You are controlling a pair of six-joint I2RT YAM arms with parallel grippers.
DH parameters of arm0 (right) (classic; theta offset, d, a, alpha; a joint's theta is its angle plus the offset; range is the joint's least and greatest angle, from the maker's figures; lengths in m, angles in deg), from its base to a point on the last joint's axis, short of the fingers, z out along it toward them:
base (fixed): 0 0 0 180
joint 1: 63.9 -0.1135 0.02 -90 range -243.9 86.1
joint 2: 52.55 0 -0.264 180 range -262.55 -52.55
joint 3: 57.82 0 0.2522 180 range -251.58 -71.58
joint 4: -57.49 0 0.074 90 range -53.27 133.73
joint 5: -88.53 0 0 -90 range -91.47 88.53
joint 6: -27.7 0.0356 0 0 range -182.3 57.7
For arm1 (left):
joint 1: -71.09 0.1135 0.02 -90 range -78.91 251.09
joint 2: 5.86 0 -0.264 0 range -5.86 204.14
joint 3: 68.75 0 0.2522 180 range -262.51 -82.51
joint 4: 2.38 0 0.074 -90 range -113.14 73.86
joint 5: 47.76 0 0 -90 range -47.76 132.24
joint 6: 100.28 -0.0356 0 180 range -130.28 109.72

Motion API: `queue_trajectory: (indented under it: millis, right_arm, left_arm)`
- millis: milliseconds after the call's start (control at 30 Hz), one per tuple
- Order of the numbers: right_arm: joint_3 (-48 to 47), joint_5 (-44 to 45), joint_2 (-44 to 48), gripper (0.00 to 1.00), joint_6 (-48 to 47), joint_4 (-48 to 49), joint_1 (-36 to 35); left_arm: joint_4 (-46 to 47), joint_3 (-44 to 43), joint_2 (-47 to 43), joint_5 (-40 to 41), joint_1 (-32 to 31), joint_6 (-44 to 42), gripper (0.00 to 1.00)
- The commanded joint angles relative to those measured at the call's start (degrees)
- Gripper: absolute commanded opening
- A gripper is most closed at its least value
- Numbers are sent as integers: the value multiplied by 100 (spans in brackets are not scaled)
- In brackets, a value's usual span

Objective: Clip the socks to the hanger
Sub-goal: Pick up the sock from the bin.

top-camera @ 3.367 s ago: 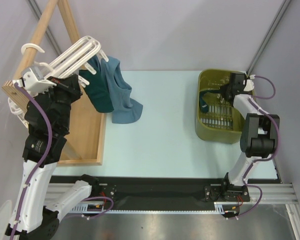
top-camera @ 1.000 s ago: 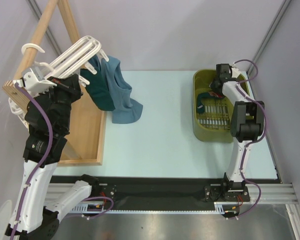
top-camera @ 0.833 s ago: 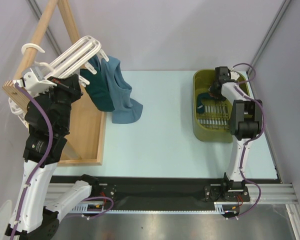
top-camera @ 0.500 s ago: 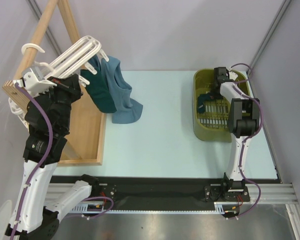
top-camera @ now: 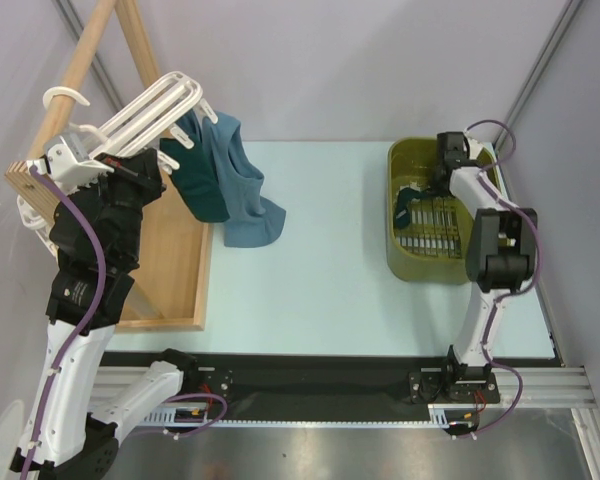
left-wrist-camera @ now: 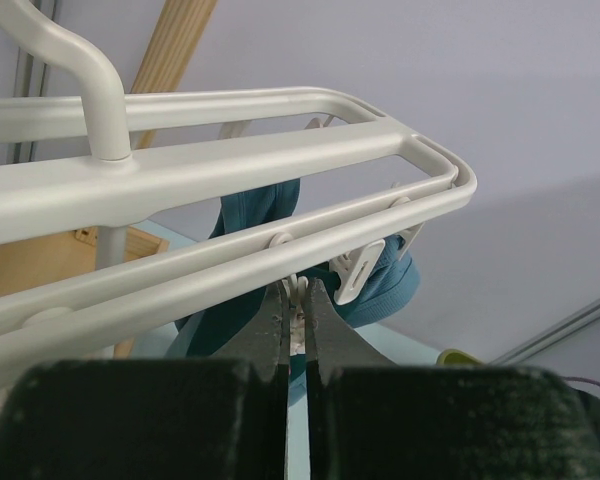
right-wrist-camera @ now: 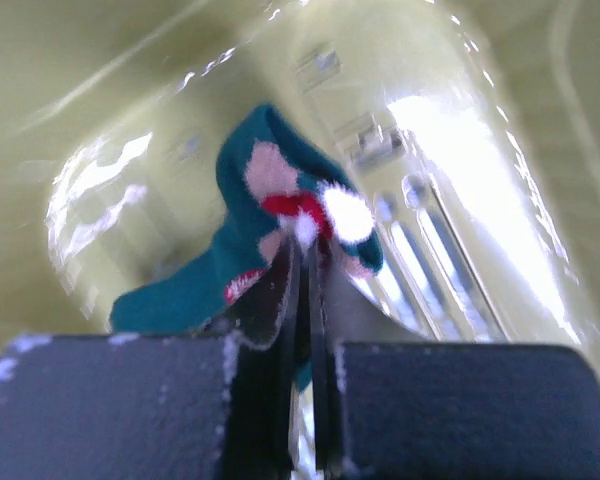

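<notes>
**Both grippers clenched: left on the hanger, right on a sock in the basket**

Your left gripper is pinched tight on a thin white tab under the hanger. It holds the frame tilted up and away, beside the wooden rack at the table's far left. The hanger's rounded far end points at the back wall. The rack's slanted pole runs close along its left side, so room is tight there.

Two socks hang from the clips. The dark teal sock is nearest the rack. The steel-blue sock lies against its right side, with its lower end spread out past the rack's right rail.

Your right gripper is down inside the olive basket, near the far wall. Its fingers are closed on the motif sock, gripping right at the red-and-white patch. The rest of that sock trails down to the left over the slotted floor. The basket walls rise close around the fingers.

The basket stands at the table's far right, near the right-hand wall and its slanting metal post. It is well apart from the hanging socks, with a broad stretch of pale table between its left wall and the blue sock's edge.
</notes>
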Motion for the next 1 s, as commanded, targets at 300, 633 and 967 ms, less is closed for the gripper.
queue_trajectory:
  millis: [300, 633, 967]
  right_arm:
    - [1863, -3343, 3914, 0, -1520, 1306, -16]
    - [2226, -6366, 5069, 0, -2364, 1818, -1869]
    - [1568, -5177, 4499, 0, -3199, 1389, -4137]
  left_arm:
    - [-637, 384, 3, -722, -49, 1032, 0]
    - [-628, 340, 55, -933, -49, 1128, 0]
    - [-663, 357, 47, -1100, -49, 1172, 0]
